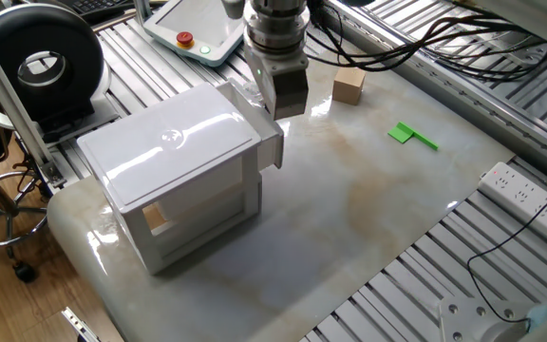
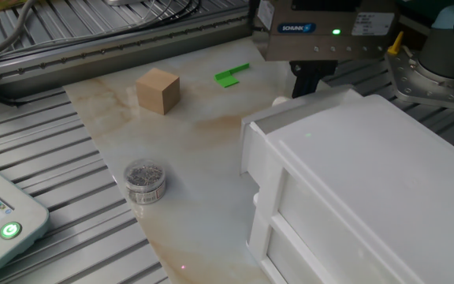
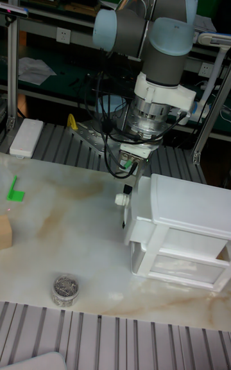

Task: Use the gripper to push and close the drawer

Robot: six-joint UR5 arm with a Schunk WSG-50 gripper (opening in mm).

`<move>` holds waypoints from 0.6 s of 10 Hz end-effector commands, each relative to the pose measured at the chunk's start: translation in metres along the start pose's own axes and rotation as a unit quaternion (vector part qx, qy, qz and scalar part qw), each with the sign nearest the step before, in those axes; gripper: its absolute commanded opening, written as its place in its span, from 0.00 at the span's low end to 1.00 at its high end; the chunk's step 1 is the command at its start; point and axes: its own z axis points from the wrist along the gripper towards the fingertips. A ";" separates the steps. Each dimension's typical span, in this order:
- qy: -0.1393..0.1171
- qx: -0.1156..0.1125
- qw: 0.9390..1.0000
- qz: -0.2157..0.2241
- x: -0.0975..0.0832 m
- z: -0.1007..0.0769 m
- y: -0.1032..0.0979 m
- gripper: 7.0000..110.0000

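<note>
The white drawer (image 1: 270, 144) sticks out only a short way from the top of its white cabinet (image 1: 167, 142). Its flat front panel (image 2: 254, 149) faces the marble table. My gripper (image 1: 290, 95) hangs down right against that panel, beside its small white knob (image 3: 119, 199). The dark fingers (image 2: 309, 77) look pressed together with nothing between them. In the tall fixed view the gripper (image 3: 127, 189) sits at the top left edge of the drawer (image 3: 132, 217).
A wooden cube (image 1: 348, 84) and a green piece (image 1: 412, 136) lie on the marble beyond the gripper. A small jar of metal bits (image 2: 145, 181) stands near the table edge. A wooden block (image 1: 156, 218) sits in the cabinet's lower opening. A power strip (image 1: 537, 203) lies at the right.
</note>
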 end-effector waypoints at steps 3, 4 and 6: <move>-0.009 0.000 1.000 0.016 -0.023 0.000 0.007 0.00; -0.010 0.001 1.000 0.017 -0.027 0.000 0.008 0.00; -0.010 0.000 1.000 0.020 -0.034 -0.002 0.011 0.00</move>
